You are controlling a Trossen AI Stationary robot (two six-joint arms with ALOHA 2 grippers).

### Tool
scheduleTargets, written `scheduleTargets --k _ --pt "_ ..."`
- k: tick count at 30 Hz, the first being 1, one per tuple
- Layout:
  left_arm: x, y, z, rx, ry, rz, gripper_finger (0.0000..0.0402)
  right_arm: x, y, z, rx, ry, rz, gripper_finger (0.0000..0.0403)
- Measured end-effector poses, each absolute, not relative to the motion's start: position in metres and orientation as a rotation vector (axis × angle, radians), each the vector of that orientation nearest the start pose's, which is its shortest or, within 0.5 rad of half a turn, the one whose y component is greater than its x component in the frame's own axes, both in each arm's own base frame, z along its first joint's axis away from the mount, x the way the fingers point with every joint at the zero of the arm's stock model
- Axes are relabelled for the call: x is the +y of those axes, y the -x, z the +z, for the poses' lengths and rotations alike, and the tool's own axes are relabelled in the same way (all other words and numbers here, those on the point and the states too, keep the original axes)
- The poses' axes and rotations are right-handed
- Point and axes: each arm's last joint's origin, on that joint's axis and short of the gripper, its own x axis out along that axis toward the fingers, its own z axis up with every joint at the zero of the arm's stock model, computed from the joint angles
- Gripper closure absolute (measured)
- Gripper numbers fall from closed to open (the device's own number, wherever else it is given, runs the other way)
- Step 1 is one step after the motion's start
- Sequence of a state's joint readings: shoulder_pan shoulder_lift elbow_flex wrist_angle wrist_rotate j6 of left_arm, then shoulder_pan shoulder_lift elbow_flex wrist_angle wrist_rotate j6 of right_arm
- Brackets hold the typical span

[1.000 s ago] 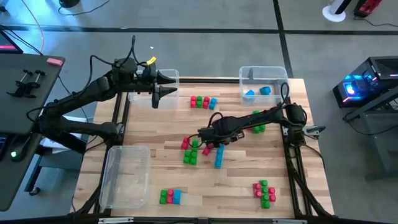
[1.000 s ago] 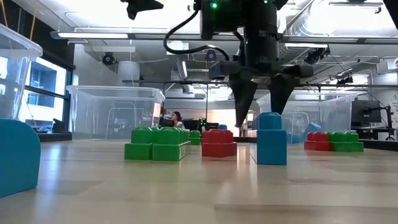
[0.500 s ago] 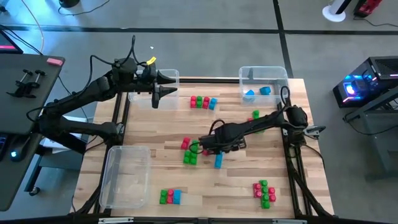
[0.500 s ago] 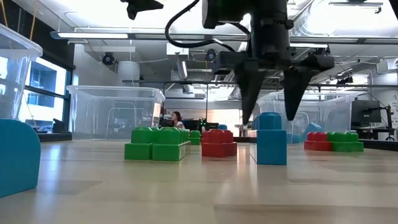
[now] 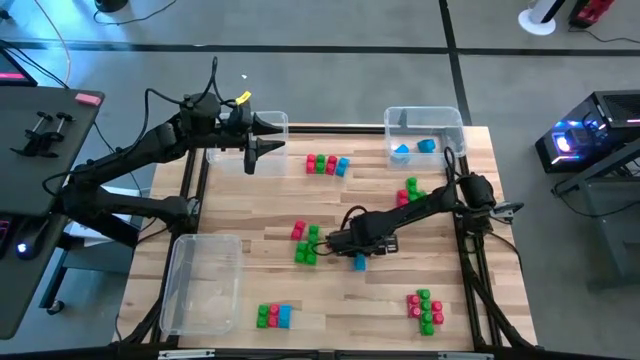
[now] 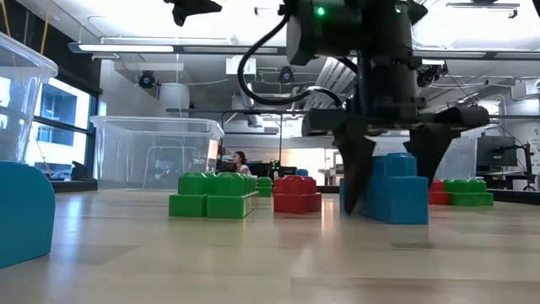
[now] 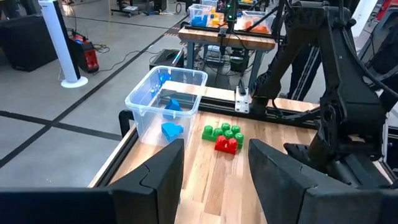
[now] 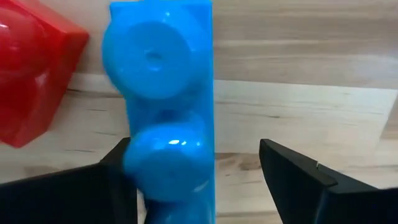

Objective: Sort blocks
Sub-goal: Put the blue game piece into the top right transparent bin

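Left to right you have three clear bins (image 5: pixel 205 285) on the table (image 5: pixel 250 210), the left gripper (image 5: pixel 252 152) half open over the far-left one. Your right gripper (image 5: pixel 357 252) straddles, wide, the light blue block (image 5: pixel 359 262) beside the red-and-green cluster (image 5: pixel 306 242); two blue blocks (image 5: pixel 414 148) lie in the far-right bin.

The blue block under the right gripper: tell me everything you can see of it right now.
The blue block is a light blue, glossy plastic brick, longer than wide, with two round studs showing on top in the right wrist view. It stands on the wooden table near the middle, beside a red block. The right gripper is down over it, jaws open, one finger against the block's side and the other apart from it. It is not lifted in the low view.
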State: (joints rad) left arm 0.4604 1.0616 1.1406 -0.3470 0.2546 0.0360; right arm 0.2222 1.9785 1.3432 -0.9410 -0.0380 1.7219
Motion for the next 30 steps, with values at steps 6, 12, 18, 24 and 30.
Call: scheduleTargets --k 6,12,18,24,30 --pt "0.093 -0.203 0.388 0.248 0.055 0.200 0.0233 0.080 -0.343 0.150 1.329 -1.102 -1.108 0.0306" --pt "0.093 -0.205 0.394 0.190 0.058 0.203 0.0233 0.073 -0.326 0.187 1.353 -1.024 -1.025 0.0367" --pt "0.094 -0.206 0.402 0.106 0.038 0.205 0.0233 0.038 -0.267 0.273 1.123 -0.912 -1.143 0.0380" --pt "0.095 -0.208 0.405 0.068 0.083 0.207 0.0233 -0.015 -0.203 0.335 0.712 -0.833 -1.319 0.0376" --pt "0.096 -0.221 0.396 0.092 0.226 0.195 0.0233 -0.073 -0.167 0.355 0.632 -0.712 -1.453 0.0371"
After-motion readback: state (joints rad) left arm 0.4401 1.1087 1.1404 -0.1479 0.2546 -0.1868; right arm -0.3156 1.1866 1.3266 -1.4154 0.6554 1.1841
